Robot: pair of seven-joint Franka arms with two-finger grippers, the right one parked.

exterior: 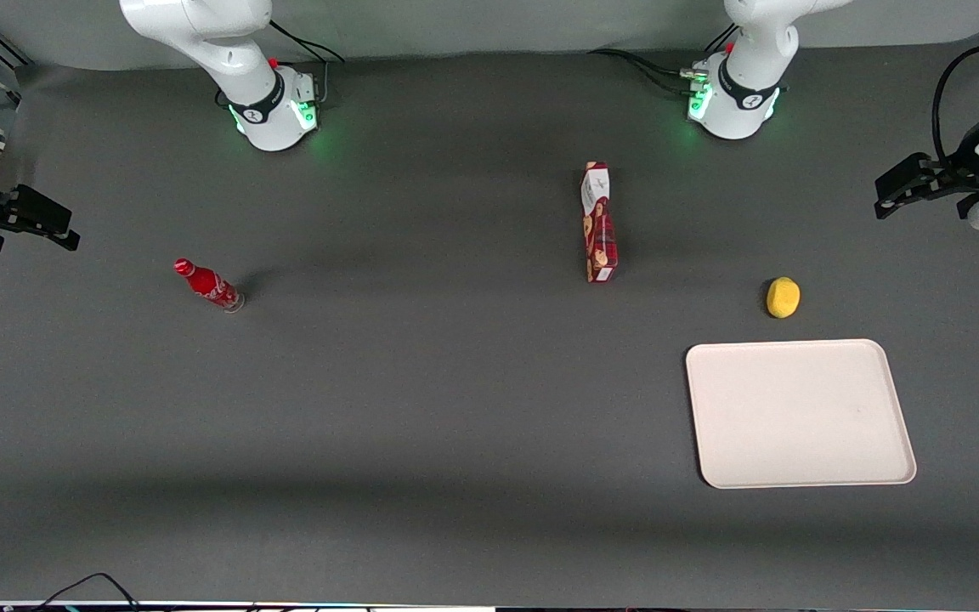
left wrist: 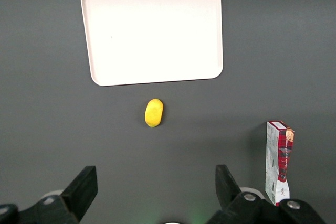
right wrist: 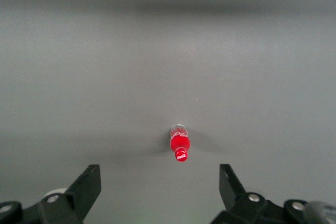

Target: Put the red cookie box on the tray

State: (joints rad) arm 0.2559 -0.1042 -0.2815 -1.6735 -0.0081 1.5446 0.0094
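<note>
The red cookie box (exterior: 599, 223) (left wrist: 279, 161) lies lengthwise on the dark table, its white-label end pointing toward the arm bases. The cream tray (exterior: 800, 413) (left wrist: 152, 30) sits flat, nearer the front camera than the box and toward the working arm's end, with nothing on it. My left gripper (exterior: 889, 195) (left wrist: 156, 179) hangs open above the table at the working arm's end. It is well apart from both box and tray, with nothing between its fingers.
A yellow lemon-like object (exterior: 783, 297) (left wrist: 154, 113) lies between the box and the tray, close to the tray's rim. A small red bottle (exterior: 208, 285) (right wrist: 179, 142) stands toward the parked arm's end of the table.
</note>
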